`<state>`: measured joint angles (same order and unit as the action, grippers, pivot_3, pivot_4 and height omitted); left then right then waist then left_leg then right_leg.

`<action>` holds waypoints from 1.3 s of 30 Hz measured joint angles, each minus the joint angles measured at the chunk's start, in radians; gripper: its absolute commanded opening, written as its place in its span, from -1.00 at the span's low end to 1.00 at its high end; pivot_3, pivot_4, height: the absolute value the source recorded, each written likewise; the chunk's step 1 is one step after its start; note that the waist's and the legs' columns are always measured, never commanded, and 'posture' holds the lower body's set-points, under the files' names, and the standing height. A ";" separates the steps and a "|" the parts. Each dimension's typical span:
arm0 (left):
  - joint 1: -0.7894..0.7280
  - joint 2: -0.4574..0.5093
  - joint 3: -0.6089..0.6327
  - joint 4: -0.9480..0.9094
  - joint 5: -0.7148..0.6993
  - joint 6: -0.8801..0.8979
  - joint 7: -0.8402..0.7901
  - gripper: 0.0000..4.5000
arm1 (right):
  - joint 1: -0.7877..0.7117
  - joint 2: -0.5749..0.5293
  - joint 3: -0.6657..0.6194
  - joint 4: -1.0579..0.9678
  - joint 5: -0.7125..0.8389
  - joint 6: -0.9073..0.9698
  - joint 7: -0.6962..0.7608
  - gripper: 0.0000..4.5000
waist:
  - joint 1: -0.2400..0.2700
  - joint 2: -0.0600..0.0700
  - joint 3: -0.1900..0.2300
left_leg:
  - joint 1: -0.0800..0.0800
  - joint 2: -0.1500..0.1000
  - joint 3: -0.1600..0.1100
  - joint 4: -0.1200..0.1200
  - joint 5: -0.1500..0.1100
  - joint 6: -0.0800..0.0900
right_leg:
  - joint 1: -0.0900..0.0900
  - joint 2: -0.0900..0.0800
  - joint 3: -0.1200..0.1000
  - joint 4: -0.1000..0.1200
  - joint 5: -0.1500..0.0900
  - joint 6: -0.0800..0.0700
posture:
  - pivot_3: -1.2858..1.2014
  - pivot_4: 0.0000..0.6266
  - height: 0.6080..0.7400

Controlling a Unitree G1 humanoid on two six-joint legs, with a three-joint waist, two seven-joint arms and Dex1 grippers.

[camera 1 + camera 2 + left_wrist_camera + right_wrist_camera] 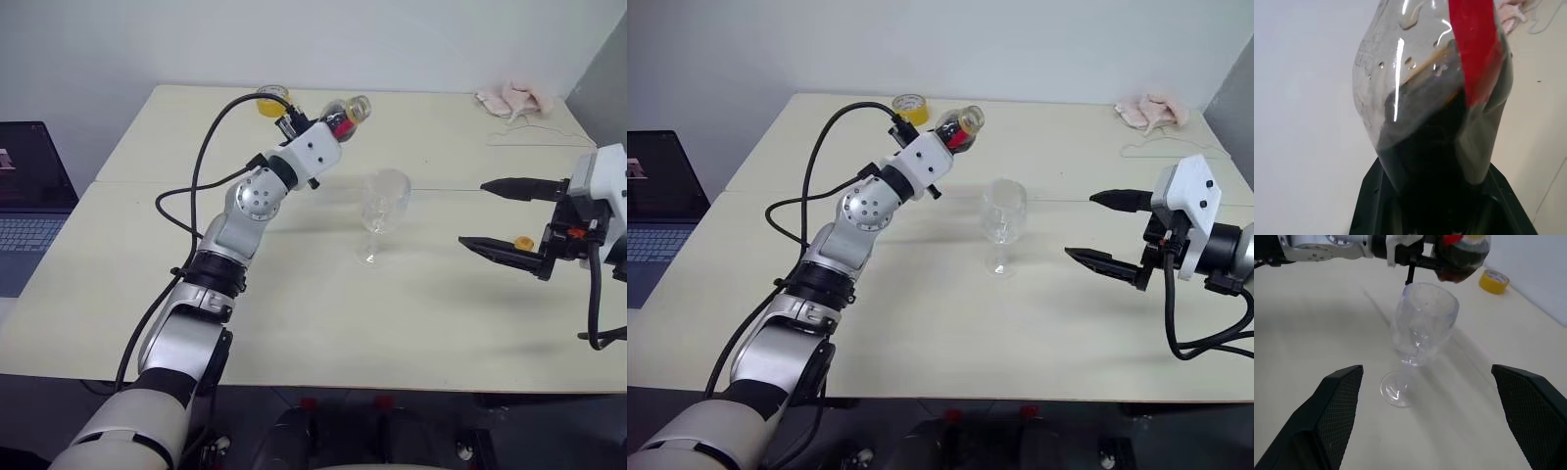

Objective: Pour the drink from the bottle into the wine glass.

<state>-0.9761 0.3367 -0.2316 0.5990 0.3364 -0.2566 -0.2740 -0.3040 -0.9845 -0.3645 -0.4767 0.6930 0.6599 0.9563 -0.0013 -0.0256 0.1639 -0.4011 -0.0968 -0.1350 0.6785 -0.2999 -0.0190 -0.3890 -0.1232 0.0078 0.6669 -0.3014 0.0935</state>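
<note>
The bottle (345,115) is clamped in the left gripper (328,127), tilted near the desk's (294,323) far edge; the glass (383,211) mid-desk is empty. The right gripper (505,217) is spread wide. Pouring is not begun.

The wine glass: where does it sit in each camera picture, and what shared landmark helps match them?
Left eye view: the wine glass stands mid-table, right of centre.
Right eye view: it stands near the centre, below the tilted bottle.
Left wrist view: not in this picture.
Right wrist view: it stands upright ahead of the open right gripper.
Shared landmark: the yellow tape roll on the table behind the glass.
</note>
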 measured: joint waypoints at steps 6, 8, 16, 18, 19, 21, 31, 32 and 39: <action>-0.001 0.021 -0.021 0.000 0.037 -0.057 -0.002 -0.66 | 0.024 0.066 -0.055 -0.048 0.084 0.004 -0.047 1.00 | 0.000 0.000 0.000 | 0.000 0.000 0.000 0.000 0.000 0.000 | 0.000 0.000 0.000 0.001 0.000 0.000 | 0.03 -0.52 1.00; -0.001 0.028 -0.021 -0.001 0.043 -0.071 -0.003 -0.66 | 0.055 0.109 -0.076 -0.077 0.109 0.001 -0.077 1.00 | 0.000 0.000 0.000 | 0.000 0.000 0.000 0.001 0.000 0.000 | -0.001 0.000 0.000 0.003 0.000 0.000 | 0.03 -0.52 1.00; -0.001 0.064 -0.041 -0.017 0.083 -0.127 -0.021 -0.66 | 0.189 0.231 -0.084 -0.147 0.083 -0.058 -0.202 1.00 | -0.001 0.000 0.000 | 0.001 0.000 0.000 0.002 0.000 0.000 | -0.002 0.000 0.001 0.008 0.000 0.000 | 0.03 -0.52 1.00; -0.001 0.074 -0.041 -0.017 0.095 -0.139 -0.021 -0.66 | 0.218 0.243 -0.083 -0.147 0.070 -0.077 -0.210 1.00 | -0.002 0.000 0.000 | 0.001 0.000 0.000 0.002 0.000 0.000 | -0.002 0.000 0.001 0.008 0.000 0.000 | 0.03 -0.52 1.00; -0.002 0.077 -0.041 -0.017 0.098 -0.144 -0.021 -0.66 | 0.222 0.246 -0.082 -0.147 0.064 -0.085 -0.212 1.00 | -0.002 0.000 0.000 | 0.001 0.000 0.001 0.002 0.000 0.000 | -0.002 0.000 0.001 0.008 0.000 0.000 | 0.03 -0.52 1.00; -0.009 0.078 -0.044 -0.017 0.103 -0.155 -0.021 -0.66 | 0.222 0.250 -0.080 -0.147 0.062 -0.103 -0.219 1.00 | -0.002 0.000 0.000 | 0.001 0.000 0.000 0.002 0.000 0.000 | -0.002 0.000 0.001 0.008 0.000 0.000 | 0.03 -0.52 1.00; -0.055 0.088 -0.054 0.000 0.137 -0.206 -0.021 -0.66 | 0.201 0.250 -0.037 -0.146 0.056 -0.126 -0.220 1.00 | -0.004 0.000 0.000 | 0.001 0.000 0.000 0.002 0.000 0.000 | -0.002 0.000 0.001 0.009 0.000 0.000 | 0.03 -0.52 1.00; -0.060 0.089 -0.054 0.003 0.138 -0.212 -0.021 -0.66 | 0.199 0.250 -0.035 -0.146 0.056 -0.126 -0.220 1.00 | -0.005 0.000 0.000 | 0.001 0.000 0.000 0.002 0.000 0.000 | -0.002 0.000 0.001 0.009 0.000 0.000 | 0.03 -0.52 1.00; -0.079 0.111 -0.069 0.042 0.170 -0.260 -0.019 -0.66 | 0.198 0.244 -0.026 -0.147 0.056 -0.126 -0.224 1.00 | -0.005 0.000 0.000 | 0.001 0.000 0.000 0.002 0.000 0.000 | -0.002 0.000 0.001 0.009 0.000 0.000 | 0.03 -0.52 1.00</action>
<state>-1.0551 0.4473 -0.3011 0.6407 0.5063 -0.5164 -0.2928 -0.1063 -0.7409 -0.3901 -0.6232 0.7485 0.5342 0.7326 -0.0063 -0.0255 0.1638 -0.4000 -0.0972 -0.1347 0.6803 -0.2998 -0.0188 -0.3912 -0.1230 0.0086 0.6762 -0.3016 0.0937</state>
